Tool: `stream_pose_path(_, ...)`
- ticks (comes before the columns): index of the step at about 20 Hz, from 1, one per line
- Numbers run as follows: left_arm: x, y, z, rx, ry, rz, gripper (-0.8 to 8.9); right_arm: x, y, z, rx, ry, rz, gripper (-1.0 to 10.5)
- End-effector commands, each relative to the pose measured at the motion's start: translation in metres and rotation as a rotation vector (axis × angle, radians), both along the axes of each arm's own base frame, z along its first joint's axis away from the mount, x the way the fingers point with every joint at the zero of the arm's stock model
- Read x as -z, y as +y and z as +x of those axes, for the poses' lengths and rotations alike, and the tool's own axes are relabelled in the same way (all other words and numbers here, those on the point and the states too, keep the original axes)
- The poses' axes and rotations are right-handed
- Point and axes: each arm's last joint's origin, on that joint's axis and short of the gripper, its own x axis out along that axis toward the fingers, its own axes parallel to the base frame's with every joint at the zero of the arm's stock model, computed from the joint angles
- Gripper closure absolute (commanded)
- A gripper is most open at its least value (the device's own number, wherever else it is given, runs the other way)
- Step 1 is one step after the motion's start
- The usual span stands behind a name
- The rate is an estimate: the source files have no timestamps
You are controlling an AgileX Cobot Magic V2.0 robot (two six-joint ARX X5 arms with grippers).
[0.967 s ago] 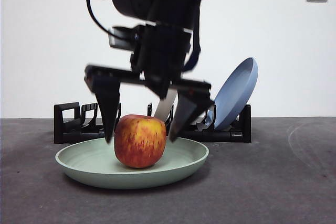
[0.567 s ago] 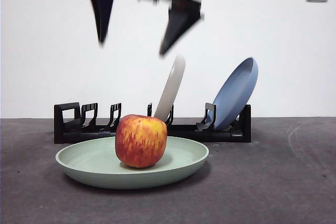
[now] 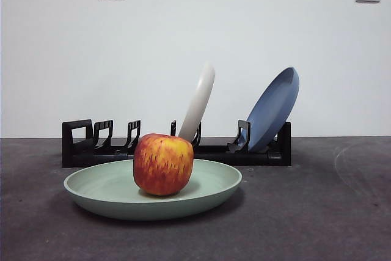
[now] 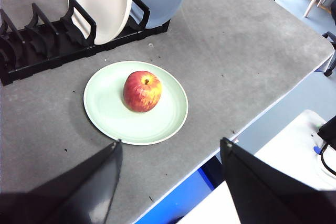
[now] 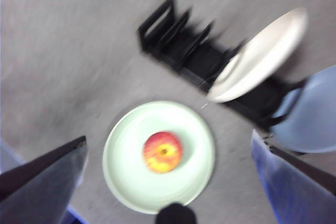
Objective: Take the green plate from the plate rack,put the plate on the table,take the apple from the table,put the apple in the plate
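The red and yellow apple point(image 3: 163, 164) rests in the middle of the pale green plate point(image 3: 110, 191), which lies flat on the dark grey table point(image 3: 317, 212) in front of the black plate rack point(image 3: 98, 145). From the left wrist view the apple point(image 4: 142, 91) and green plate point(image 4: 168, 114) lie well beyond my open left gripper point(image 4: 170, 148), which holds nothing. My right gripper point(image 5: 168, 145) hangs high above the apple point(image 5: 163, 152) and plate point(image 5: 126, 156), open and empty, the picture blurred by motion. Neither gripper shows in the front view.
A cream-white plate point(image 3: 200, 101) and a blue plate point(image 3: 274, 109) lean in the rack's slots behind the green plate. The table's edge point(image 4: 252, 124) runs close to the plate in the left wrist view, with a white surface point(image 4: 283, 182) beyond it.
The open gripper that straddled the apple has risen straight up and left the front view. Apple and green plate have stayed where they were.
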Motion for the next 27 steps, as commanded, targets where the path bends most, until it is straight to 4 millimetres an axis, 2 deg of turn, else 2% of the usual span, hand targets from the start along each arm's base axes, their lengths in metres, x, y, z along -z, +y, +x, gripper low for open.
stream_pose_path(1, 0.0, -0.001, 0.001, 0.001, -0.021, -0.005, 5.0, 0.007, -0.016, -0.019, 0.013, -0.012, 0.02, 3.5)
stream_pose_path(3, -0.003, -0.003, 0.002, 0.003, -0.04, -0.031, 5.0, 0.018, -0.033, -0.036, 0.035, -0.008, 0.041, 3.5)
stream_pose_path(7, -0.007, -0.006, 0.004, 0.003, -0.058, -0.065, 5.0, 0.068, -0.064, -0.06, 0.129, 0.044, 0.063, 3.5)
stream_pose_path(10, 0.001, -0.015, 0.009, 0.001, -0.033, -0.031, 5.0, 0.107, -0.076, -0.068, 0.176, 0.1, 0.065, 3.5)
stream_pose_path(12, 0.011, -0.024, 0.015, -0.001, -0.013, -0.004, 4.99, 0.122, -0.078, -0.069, 0.187, 0.113, 0.069, 3.5)
stream_pose_path(15, 0.029, -0.039, 0.023, -0.014, 0.032, 0.029, 5.0, 0.125, -0.078, -0.069, 0.18, 0.118, 0.072, 3.7)
stream_pose_path(16, 0.033, -0.043, 0.026, -0.014, 0.045, 0.051, 5.01, 0.125, -0.077, -0.069, 0.176, 0.116, 0.074, 4.8)
stream_pose_path(17, 0.035, -0.046, 0.028, -0.011, 0.053, 0.071, 5.88, 0.125, -0.077, -0.07, 0.171, 0.12, 0.072, 6.6)
stream_pose_path(18, 0.036, -0.05, 0.029, 0.015, 0.047, 0.098, 8.66, 0.125, -0.078, -0.07, 0.145, 0.12, 0.055, 9.6)
stream_pose_path(20, 0.036, -0.058, 0.033, 0.064, 0.056, 0.104, 8.22, 0.126, -0.078, -0.07, 0.128, 0.122, 0.04, 9.7)
stream_pose_path(27, 0.04, -0.074, 0.042, 0.075, 0.074, 0.147, 8.22, 0.127, -0.078, -0.072, 0.114, 0.149, 0.032, 9.7)
